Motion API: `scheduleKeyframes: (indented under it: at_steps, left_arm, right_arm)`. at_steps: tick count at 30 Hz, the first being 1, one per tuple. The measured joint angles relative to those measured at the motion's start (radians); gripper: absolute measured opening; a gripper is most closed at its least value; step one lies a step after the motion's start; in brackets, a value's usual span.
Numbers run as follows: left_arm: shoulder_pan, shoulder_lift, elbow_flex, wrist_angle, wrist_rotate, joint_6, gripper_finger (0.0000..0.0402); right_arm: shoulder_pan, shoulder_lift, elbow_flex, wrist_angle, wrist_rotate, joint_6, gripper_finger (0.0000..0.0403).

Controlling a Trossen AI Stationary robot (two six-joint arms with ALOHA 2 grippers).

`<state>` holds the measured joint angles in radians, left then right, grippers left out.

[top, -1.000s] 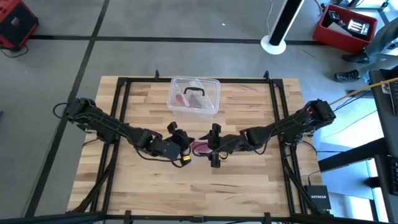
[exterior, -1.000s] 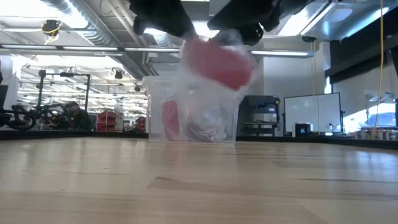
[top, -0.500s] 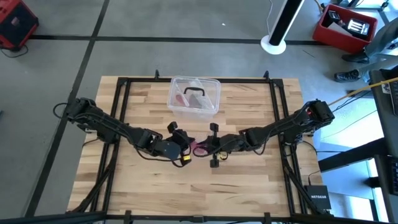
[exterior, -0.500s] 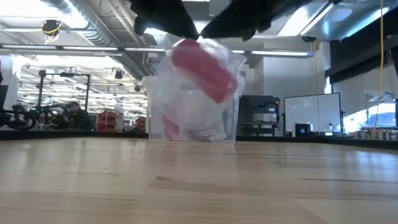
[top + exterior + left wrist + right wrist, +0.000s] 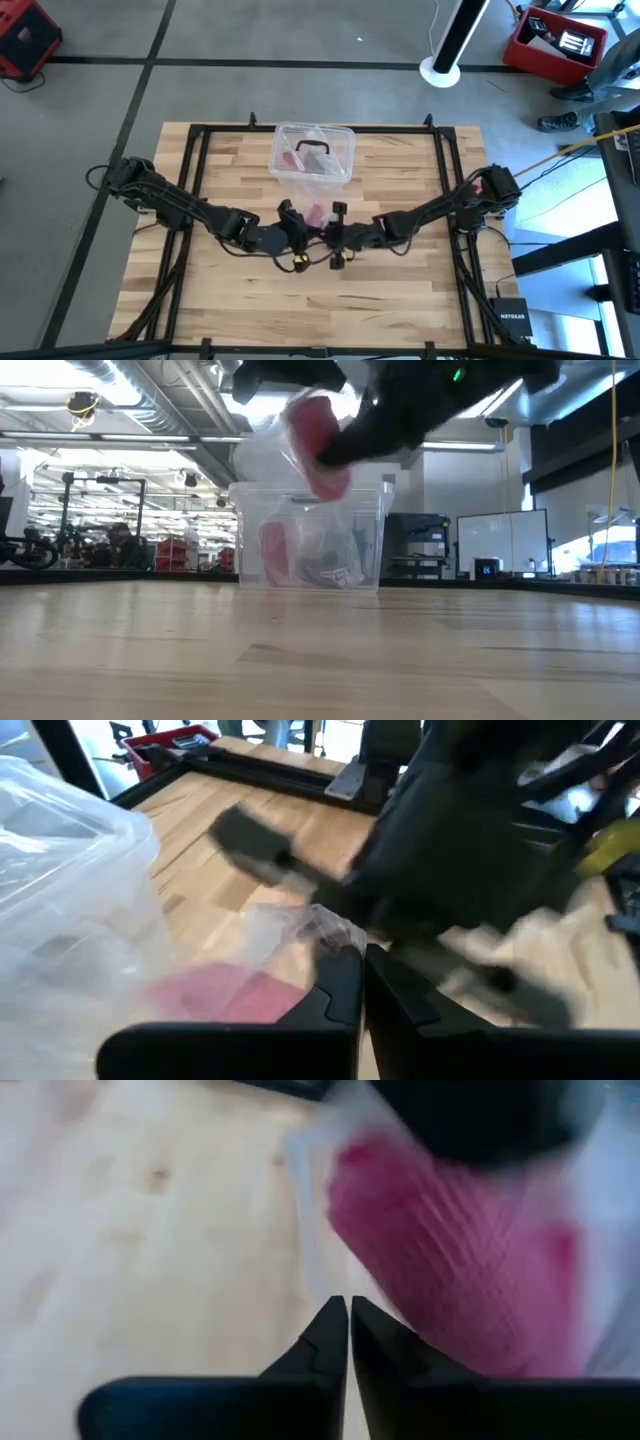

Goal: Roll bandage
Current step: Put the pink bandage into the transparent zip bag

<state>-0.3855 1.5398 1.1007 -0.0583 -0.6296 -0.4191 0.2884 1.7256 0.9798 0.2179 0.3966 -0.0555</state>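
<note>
L gripper (image 5: 297, 228) & R gripper (image 5: 335, 228) meet just below worktop (image 5: 200, 290) centre, facing each other. Between them, raised off the wood: rolled pink bandage (image 5: 314, 214) inside crumpled clear plastic wrapper (image 5: 262, 455). L fingers (image 5: 338, 988) clenched tip to tip, pinching wrapper's edge. R fingers (image 5: 328, 1338) also pressed together; tips sit at wrapper beside the pink roll, can't tell if they grip any film. From table height the roll hangs tilted, clear of worktop, in front of the box. Farther, at 12 o'clock from grippers: clear plastic box (image 5: 313, 152) w/ red and dark items inside. Beyond worktop, 1-2 o'clock: red bin (image 5: 553, 42) on floor.
</note>
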Motion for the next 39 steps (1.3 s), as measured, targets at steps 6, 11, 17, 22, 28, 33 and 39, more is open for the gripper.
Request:
scheduleKeyframes:
  at_steps: [6,11,17,22,28,33,39]
  left_arm:
    - [0.009,0.0,0.0,-0.062,-0.007,-0.02,0.0001]
    - [0.017,0.0,0.0,-0.059,-0.008,-0.02,0.0001]
    - [0.027,0.0,0.0,-0.056,-0.01,-0.047,0.0001]
    - [0.026,0.0,0.0,-0.056,-0.009,-0.055,0.0001]
    - [0.027,0.0,0.0,-0.052,-0.01,-0.072,0.0001]
    - [0.027,0.0,0.0,-0.054,-0.01,-0.072,0.0001]
    - [0.024,0.0,0.0,-0.072,-0.01,-0.013,0.0001]
  right_arm:
    - [0.068,-0.131,0.001,-0.181,-0.015,0.005,0.0037]
    - [0.121,-0.204,0.002,-0.253,-0.015,0.022,0.0056]
    - [0.159,-0.18,0.002,-0.212,-0.048,-0.052,0.0143]
    - [0.156,-0.121,0.0,-0.179,0.059,-0.206,0.0202]
    - [0.143,-0.071,0.001,-0.162,0.108,-0.28,0.0202]
    - [0.144,-0.049,0.001,-0.177,0.099,-0.289,0.0123]
    - [0.144,-0.067,0.074,-0.315,0.037,-0.209,0.0016]
